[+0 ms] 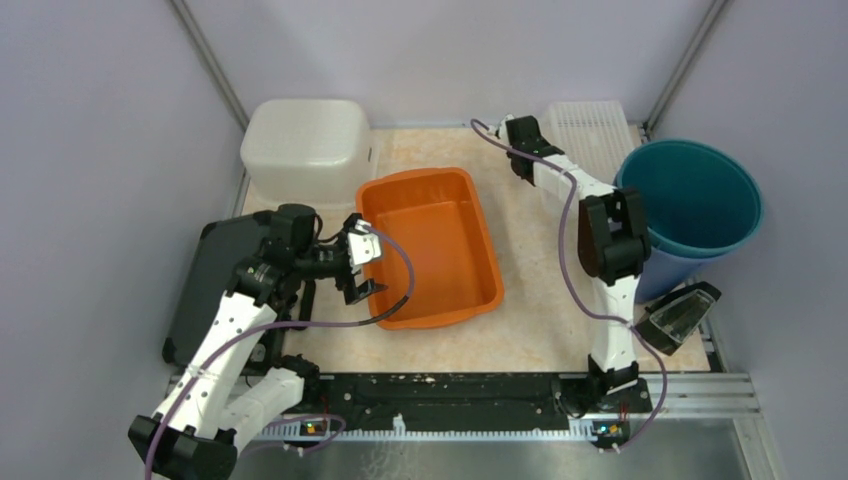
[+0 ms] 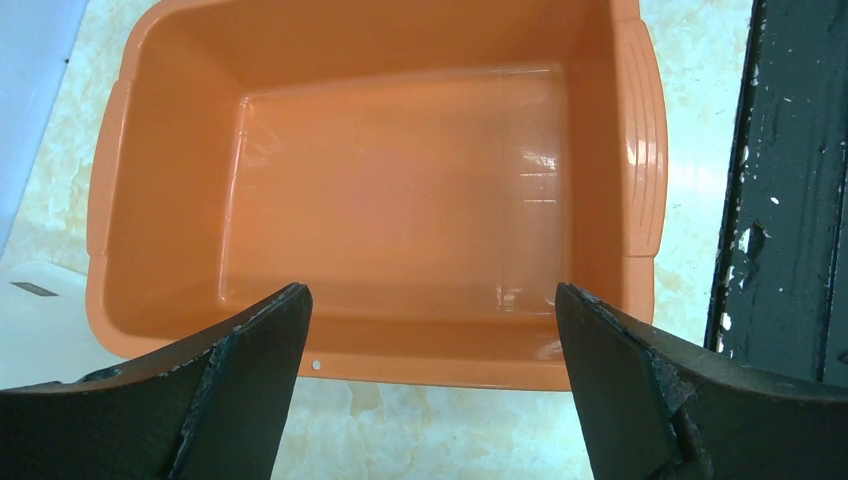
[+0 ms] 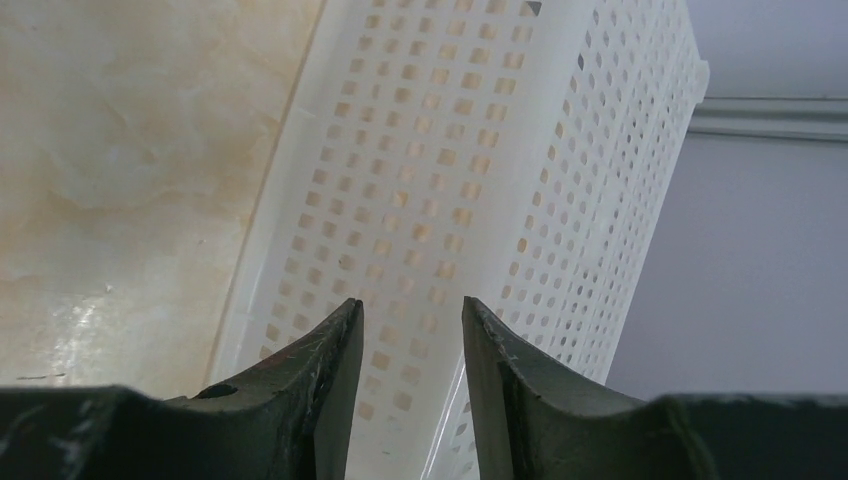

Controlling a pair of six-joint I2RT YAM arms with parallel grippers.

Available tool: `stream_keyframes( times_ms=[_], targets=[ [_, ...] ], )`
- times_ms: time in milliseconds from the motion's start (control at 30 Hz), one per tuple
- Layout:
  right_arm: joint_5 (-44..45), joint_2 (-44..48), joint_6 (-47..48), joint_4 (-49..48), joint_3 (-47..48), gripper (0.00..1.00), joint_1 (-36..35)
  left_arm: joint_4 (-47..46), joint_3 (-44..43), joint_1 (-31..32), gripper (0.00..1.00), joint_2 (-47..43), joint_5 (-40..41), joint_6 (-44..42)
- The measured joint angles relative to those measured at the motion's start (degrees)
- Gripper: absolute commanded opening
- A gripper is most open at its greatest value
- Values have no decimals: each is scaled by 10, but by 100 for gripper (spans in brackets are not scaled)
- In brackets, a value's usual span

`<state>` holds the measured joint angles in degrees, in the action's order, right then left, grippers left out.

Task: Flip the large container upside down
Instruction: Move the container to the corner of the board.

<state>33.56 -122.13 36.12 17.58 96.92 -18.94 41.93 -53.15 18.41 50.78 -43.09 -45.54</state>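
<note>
Orange tub [image 1: 430, 245] sitting upright. We are noting left gripper [image 2: 430, 295] gaping wide, empty, at its 9 o'clock rim; right gripper [image 3: 412, 312] barely parted, empty, facing white basket [image 3: 480, 150].

Beige marbled tabletop [image 1: 540, 330]: orange rectangular plastic tub [image 1: 432, 250] at centre (open side up). White opaque plastic bin [image 1: 305, 145] far left; white perforated plastic basket [image 1: 590, 125] far right; teal round plastic bucket [image 1: 690, 195] right edge; flat black case [image 1: 215, 275] left edge.

light: bright, even, diffuse | shadows: soft, faint on table [image 1: 540, 335] | glare: white reflections inside orange container [image 2: 400, 190] | focus: wrist-view foreground slightly soft
</note>
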Motion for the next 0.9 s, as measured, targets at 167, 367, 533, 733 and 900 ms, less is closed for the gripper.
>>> stream_keyframes(
  times_ms=[167, 367, 533, 733, 900],
  targets=[
    [9, -4, 10, -2, -6, 40, 14, 0, 0, 0, 99, 0, -1, 0],
    [16, -9, 16, -7, -5, 40, 25, 0, 0, 0, 99, 0, -4, 0],
    [26, -28, 19, -13, 0, 40, 35, 0, 0, 0, 99, 0, -7, 0],
    [24, -46, 18, -2, 1, 43, 49, 0, 0, 0, 99, 0, -8, 0],
    [-23, -22, 10, 9, -9, 57, 44, 1, -2, 0, 99, 3, -8, -2]
  ],
)
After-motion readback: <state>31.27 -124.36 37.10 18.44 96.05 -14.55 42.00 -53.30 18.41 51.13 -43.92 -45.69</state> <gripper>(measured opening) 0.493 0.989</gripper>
